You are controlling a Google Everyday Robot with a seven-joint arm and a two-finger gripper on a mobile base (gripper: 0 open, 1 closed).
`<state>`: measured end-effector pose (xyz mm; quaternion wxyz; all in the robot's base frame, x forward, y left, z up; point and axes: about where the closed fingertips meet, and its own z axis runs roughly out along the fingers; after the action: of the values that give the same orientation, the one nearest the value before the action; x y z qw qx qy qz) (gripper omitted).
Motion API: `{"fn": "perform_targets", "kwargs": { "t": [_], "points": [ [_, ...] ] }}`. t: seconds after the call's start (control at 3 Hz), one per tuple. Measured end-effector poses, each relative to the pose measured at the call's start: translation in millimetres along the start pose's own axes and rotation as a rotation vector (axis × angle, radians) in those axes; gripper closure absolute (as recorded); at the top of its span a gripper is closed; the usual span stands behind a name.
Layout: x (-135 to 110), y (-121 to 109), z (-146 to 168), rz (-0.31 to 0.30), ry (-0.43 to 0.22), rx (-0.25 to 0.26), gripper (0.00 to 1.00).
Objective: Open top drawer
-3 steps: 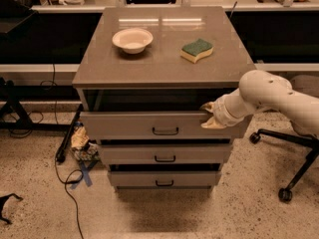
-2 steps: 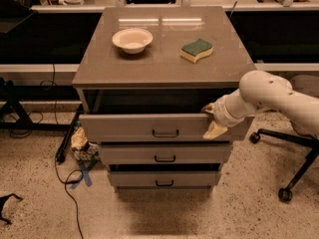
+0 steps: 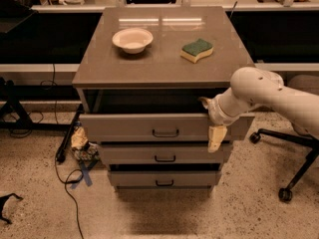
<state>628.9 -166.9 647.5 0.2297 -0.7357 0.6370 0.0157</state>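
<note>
Under the table's (image 3: pixel 159 59) front edge the top drawer (image 3: pixel 129 126) stands partly out, the open hand (image 3: pixel 212 123) straddling its front panel near the front right corner; pulling is under way, and next calls for a straight outward draw.

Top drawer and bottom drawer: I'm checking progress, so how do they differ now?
The top drawer is pulled out, its dark inside showing under the cabinet top; the bottom drawer sits further back. The top drawer looks wider than the bottom drawer. The pincer is at the top drawer's front edge, well above the bottom drawer. Both are grey with small dark centre handles.
</note>
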Motion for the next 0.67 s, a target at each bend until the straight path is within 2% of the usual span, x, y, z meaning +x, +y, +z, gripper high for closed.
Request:
{"fn": "perform_targets", "kwargs": {
  "t": [0.33,0.67],
  "points": [
    [-8.4,8.0,2.1,-0.01,0.038,-0.072,0.0],
    [-4.9,20.2,0.5,0.022,0.062,-0.125,0.0]
  ]
}}
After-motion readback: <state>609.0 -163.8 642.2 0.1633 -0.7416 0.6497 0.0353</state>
